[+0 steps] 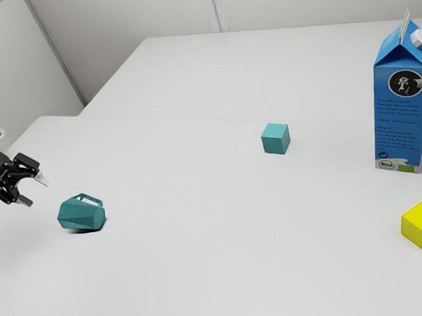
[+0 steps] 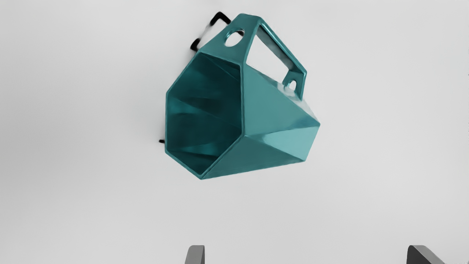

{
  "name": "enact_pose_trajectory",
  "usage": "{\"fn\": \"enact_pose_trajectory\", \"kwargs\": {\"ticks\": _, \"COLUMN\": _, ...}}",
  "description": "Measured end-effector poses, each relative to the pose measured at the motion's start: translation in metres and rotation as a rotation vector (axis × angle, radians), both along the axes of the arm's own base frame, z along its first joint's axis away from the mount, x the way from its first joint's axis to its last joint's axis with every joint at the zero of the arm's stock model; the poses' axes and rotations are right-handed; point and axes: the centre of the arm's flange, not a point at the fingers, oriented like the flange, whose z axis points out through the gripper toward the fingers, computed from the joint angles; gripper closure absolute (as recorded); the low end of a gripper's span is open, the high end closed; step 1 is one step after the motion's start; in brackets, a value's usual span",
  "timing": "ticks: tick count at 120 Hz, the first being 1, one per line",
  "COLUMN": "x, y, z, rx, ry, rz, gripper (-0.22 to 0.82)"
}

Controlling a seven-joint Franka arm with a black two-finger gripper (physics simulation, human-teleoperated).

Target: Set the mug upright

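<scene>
As seen from where I stand, a white table (image 1: 203,272) spreads across most of the exterior view and bears all the objects listed below.

Largest item on it: a blue milk carton (image 1: 399,105), upright, at the exterior view's right. Gabled top; white screw cap (image 1: 421,39); round black emblem on the front face.

Next, the black two-finger gripper (image 1: 36,192), at the exterior view's left, near the mug (image 1: 81,214). Its fingers (image 2: 195,255) stand wide apart, with nothing held between them. Both tips are clear of the mug in the wrist view.

Mug: teal, faceted, lying on its side on the table, not upright. In the wrist view its many-sided mouth is turned partly toward the camera, and the dark inner walls are visible. Angular handle (image 2: 284,47) raised from the body, with a round hole at each end. In the exterior view the handle is on the upper side.

Yellow cube (image 1: 421,226): at the exterior view's right edge, on the near side of the carton, apart from it.

Teal cube (image 1: 275,138): smaller in view than the yellow one, between mug and carton, well apart from both.
</scene>
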Motion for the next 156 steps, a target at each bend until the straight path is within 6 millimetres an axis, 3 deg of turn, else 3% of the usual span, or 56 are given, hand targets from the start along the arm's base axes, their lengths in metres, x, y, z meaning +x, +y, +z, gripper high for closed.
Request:
{"fn": "enact_pose_trajectory", "kwargs": {"ticks": 16, "x": 0.023, "y": 0.002, "z": -0.026, "rx": -0.052, "ry": -0.07, "rz": -0.047, "gripper": 0.0}}
{"fn": "enact_pose_trajectory", "kwargs": {"ticks": 45, "x": 0.02, "y": 0.01, "z": -0.059, "rx": -0.174, "ry": -0.192, "rz": -0.066, "gripper": 0.0}}
{"fn": "enact_pose_trajectory", "kwargs": {"ticks": 95, "x": 0.017, "y": 0.007, "z": -0.089, "rx": -0.244, "ry": -0.288, "rz": -0.146, "gripper": 0.0}}
{"fn": "enact_pose_trajectory", "kwargs": {"ticks": 123, "x": 0.002, "y": -0.007, "z": -0.107, "rx": -0.303, "ry": -0.298, "rz": -0.164, "gripper": 0.0}}
{"fn": "enact_pose_trajectory", "kwargs": {"ticks": 156, "x": 0.007, "y": -0.019, "z": -0.108, "rx": -0.327, "ry": -0.331, "rz": -0.201, "gripper": 0.0}}
